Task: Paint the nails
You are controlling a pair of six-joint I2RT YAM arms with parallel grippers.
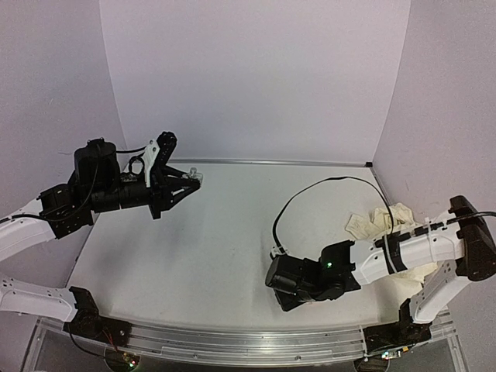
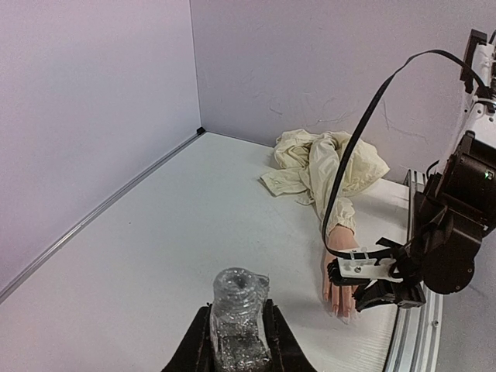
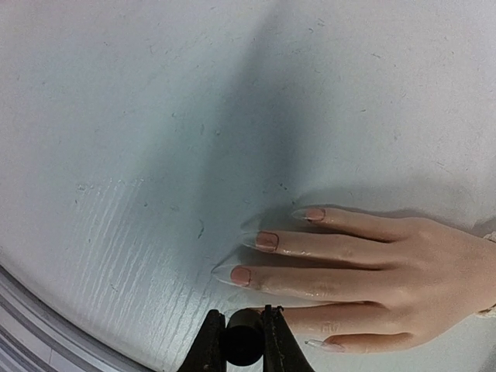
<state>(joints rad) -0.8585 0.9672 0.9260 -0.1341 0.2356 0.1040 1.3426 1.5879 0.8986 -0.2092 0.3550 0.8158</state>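
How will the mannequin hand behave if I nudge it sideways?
The mannequin hand lies palm-down, flat on the table, so it likely slides rather than tips. Its glossy fingers look rigid. The bunched cloth sleeve looks floppy and probably drags behind.

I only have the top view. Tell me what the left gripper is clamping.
Observer: The left gripper is shut on a clear bottle with its threaded neck uncapped.
Operator: Now the right one.
Observer: The right gripper is shut on a small black cap, close over the hand; no brush tip shows.
Operator: Report the nails.
Observer: The nails are long and pointed; the hand lies palm down on the table.
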